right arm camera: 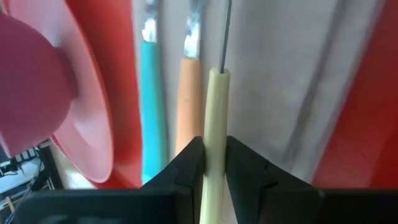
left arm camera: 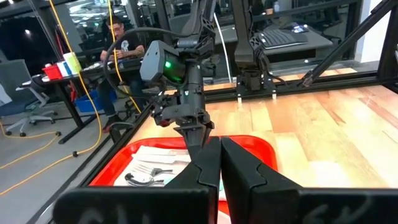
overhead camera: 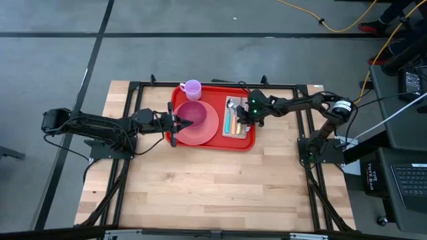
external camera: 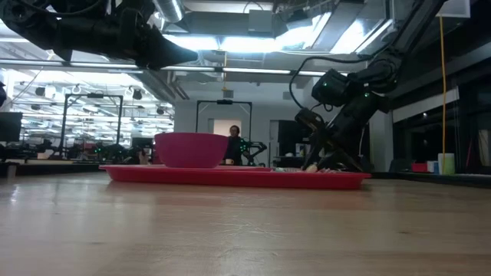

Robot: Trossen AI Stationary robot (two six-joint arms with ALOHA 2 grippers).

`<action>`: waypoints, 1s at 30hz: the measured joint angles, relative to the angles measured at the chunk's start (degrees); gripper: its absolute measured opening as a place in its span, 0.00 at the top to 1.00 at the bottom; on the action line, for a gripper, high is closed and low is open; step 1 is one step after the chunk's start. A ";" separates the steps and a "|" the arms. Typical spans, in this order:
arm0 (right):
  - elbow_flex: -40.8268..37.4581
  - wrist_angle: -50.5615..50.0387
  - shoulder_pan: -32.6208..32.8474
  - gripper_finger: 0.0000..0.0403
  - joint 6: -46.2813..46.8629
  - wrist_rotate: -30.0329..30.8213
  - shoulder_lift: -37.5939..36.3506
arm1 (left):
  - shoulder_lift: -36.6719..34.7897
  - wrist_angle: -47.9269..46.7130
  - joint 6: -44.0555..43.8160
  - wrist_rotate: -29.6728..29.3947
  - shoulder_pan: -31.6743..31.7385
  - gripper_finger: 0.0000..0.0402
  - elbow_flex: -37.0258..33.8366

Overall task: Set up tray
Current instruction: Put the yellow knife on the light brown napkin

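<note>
Bare wooden table (overhead camera: 200,193) on the near side. The tray (overhead camera: 247,143) sits past the middle, toward the far edge, long side running left to right.

On the tray's left half: a salmon-pink plate (overhead camera: 208,131) with a magenta bowl (overhead camera: 193,113) on it. From table height the bowl (external camera: 190,149) stands upright above the tray rim (external camera: 230,176).

Left gripper (overhead camera: 179,123) reaches in from the left, over the tray's left edge, at the bowl's left side. Its fingers (left arm camera: 249,171) are pressed together, with nothing between them in its wrist view.

On the tray's right half: a pale napkin (overhead camera: 239,132) with cutlery lying on it. Up close I make out a teal handle (right arm camera: 152,112), an orange handle (right arm camera: 189,106) and a cream handle (right arm camera: 214,124) side by side, lengthwise. A fork (left arm camera: 149,169) and a spoon (left arm camera: 140,180) show in the left wrist view.

Right gripper (overhead camera: 244,116) comes in from the right and hangs low over the napkin, fingers (right arm camera: 242,165) pinching the cream handle; the orange handle lies just beside. From table height its tips (external camera: 326,162) are right down at the tray.

Far left corner of the tray: a small lilac cup (overhead camera: 192,88), upright.

Beyond the table, a person (left arm camera: 121,46) sits at a desk.
</note>
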 joint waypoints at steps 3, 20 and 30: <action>0.02 -0.11 0.37 0.84 0.00 2.06 -0.97 | -0.02 -0.14 -0.01 0.02 -0.02 0.99 0.00; 0.02 -2.67 0.45 0.84 -2.62 2.67 -1.20 | -0.01 -0.40 -0.06 0.02 -0.02 0.98 0.00; 0.02 -2.67 0.45 0.84 -1.97 3.55 -1.20 | 0.00 -0.39 -0.15 0.03 -0.02 0.99 0.00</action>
